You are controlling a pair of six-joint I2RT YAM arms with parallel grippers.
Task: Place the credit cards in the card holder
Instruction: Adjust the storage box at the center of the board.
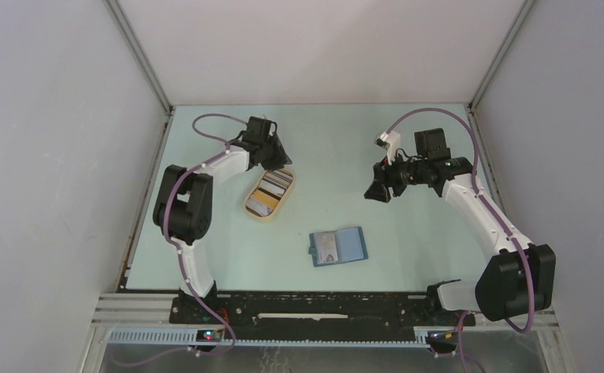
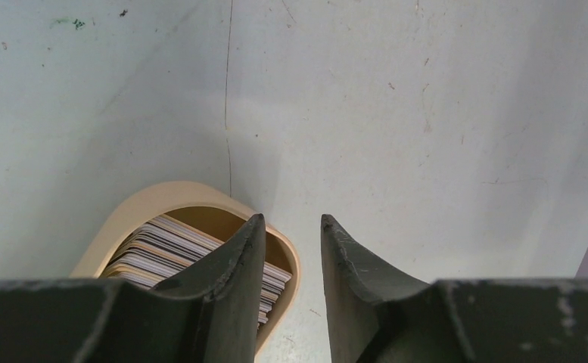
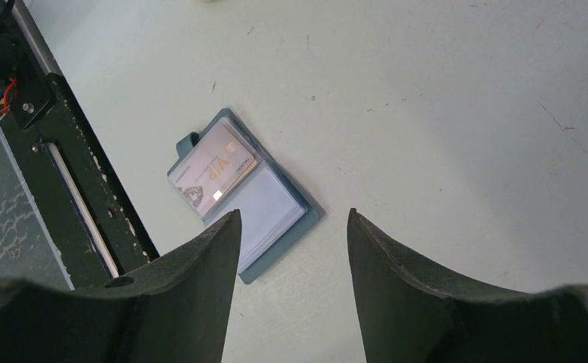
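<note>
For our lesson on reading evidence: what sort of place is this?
Probably a robotics test cell: left arm and right arm bolted at the table edge, plain white panels enclosing it, and staged props, a tray of credit cards and an open card holder.

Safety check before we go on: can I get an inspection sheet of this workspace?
Surface: pale table, scuffed and lightly scratched.
Job's things: cards stacked in the tan tray; wallet open flat mid-table, VIP card in one pocket.
Clutter: nothing seen.
End effectors: left end effector open, empty, by the tray's far end; right end effector open, empty, above bare table.
Cables: left cable and right cable, purple, looped above the arms.
Surroundings: plain walls on three sides; black rail at the near edge.
</note>
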